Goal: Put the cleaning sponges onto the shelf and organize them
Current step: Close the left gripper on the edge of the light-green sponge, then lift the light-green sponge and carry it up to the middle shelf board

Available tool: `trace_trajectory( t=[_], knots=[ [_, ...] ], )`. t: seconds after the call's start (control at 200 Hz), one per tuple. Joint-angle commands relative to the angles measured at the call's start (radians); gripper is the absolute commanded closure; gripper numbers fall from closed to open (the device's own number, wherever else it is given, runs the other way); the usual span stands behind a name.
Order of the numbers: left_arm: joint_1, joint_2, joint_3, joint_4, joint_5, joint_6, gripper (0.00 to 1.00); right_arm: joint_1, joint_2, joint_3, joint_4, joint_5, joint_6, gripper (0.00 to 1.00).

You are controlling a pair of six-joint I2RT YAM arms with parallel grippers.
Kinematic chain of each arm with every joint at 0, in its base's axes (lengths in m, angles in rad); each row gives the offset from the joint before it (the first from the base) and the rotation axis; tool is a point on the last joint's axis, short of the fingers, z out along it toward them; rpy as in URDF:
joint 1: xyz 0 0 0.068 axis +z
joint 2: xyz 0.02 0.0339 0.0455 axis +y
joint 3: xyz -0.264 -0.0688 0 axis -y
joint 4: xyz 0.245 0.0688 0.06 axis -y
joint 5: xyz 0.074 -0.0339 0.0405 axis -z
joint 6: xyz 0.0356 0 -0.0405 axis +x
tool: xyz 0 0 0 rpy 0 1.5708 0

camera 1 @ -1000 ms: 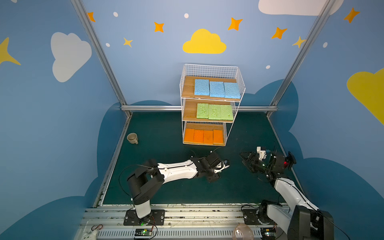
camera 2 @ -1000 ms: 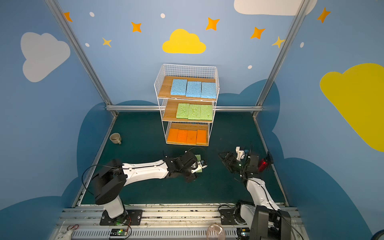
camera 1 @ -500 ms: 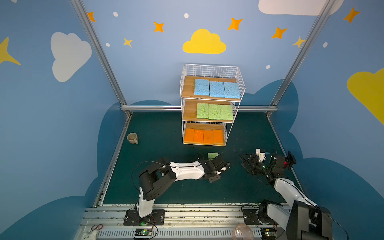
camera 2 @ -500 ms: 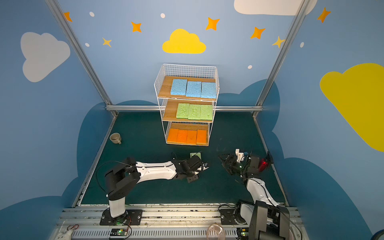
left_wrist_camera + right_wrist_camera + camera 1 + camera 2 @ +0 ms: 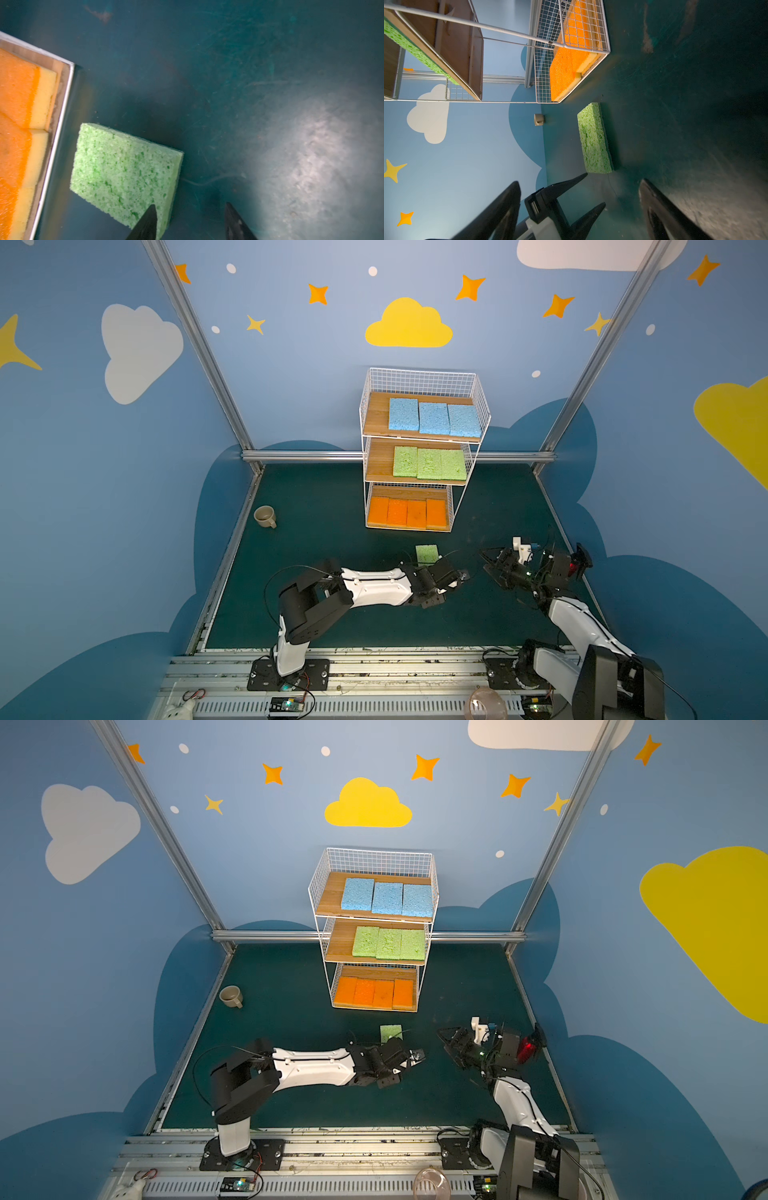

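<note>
One light green sponge (image 5: 427, 553) lies flat on the worktop (image 5: 316, 547) just in front of the shelf (image 5: 376, 414), apart from its bottom tier. We see the left gripper (image 5: 190, 206) partly open and empty, one fingertip (image 5: 148, 222) over the sponge's corner; whether it touches, we cannot tell. The right gripper (image 5: 487, 562) stands wide open beside it, holding nothing.

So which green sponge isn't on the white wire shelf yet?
The lone light green sponge on the dark mat beside the left gripper; the other three sit on the shelf's middle board.
</note>
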Motion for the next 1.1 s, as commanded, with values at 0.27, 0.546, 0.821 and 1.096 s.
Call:
trace_trajectory(
  t=[0.27, 0.546, 0.821, 1.096],
  knots=[
    [0.021, 0.055, 0.044, 0.033, -0.022, 0.038, 0.52, -0.004, -0.001, -0.012, 0.006, -0.004, -0.019, 0.12],
    [0.038, 0.081, 0.044, 0.046, 0.002, 0.033, 0.61, -0.004, 0.002, -0.012, 0.007, -0.001, -0.021, 0.12],
    [0.040, 0.075, 0.031, 0.071, 0.012, 0.052, 0.84, -0.004, 0.000, -0.013, 0.007, 0.000, -0.022, 0.12],
    [0.034, 0.000, 0.009, 0.049, -0.012, 0.087, 0.97, -0.006, -0.008, -0.013, 0.002, 0.003, -0.024, 0.12]
  ],
)
